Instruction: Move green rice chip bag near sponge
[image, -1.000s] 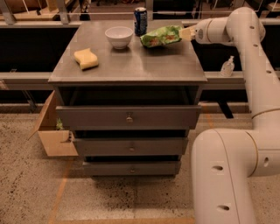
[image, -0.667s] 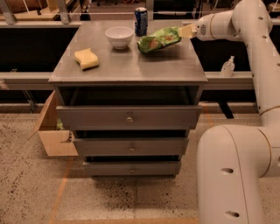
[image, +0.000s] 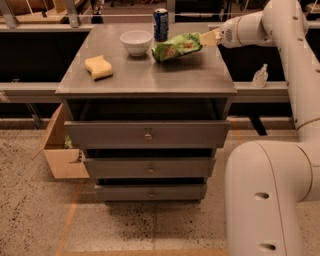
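Note:
The green rice chip bag (image: 176, 46) is crinkled and shiny, and hangs tilted just above the metal cabinet top (image: 150, 75) at the back right. My gripper (image: 206, 38) is shut on the bag's right end, which is raised higher than its left end. The pale yellow sponge (image: 98, 67) lies on the left side of the top, well apart from the bag.
A white bowl (image: 136, 42) and a blue can (image: 160, 24) stand at the back of the top, just left of the bag. The cabinet has three drawers below. A cardboard box (image: 62, 152) sits on the floor at the left. A small bottle (image: 259, 76) stands on the ledge at the right.
The bag has been lifted off the top by its right end and carried slightly left and forward. The sponge, bowl and can have not moved.

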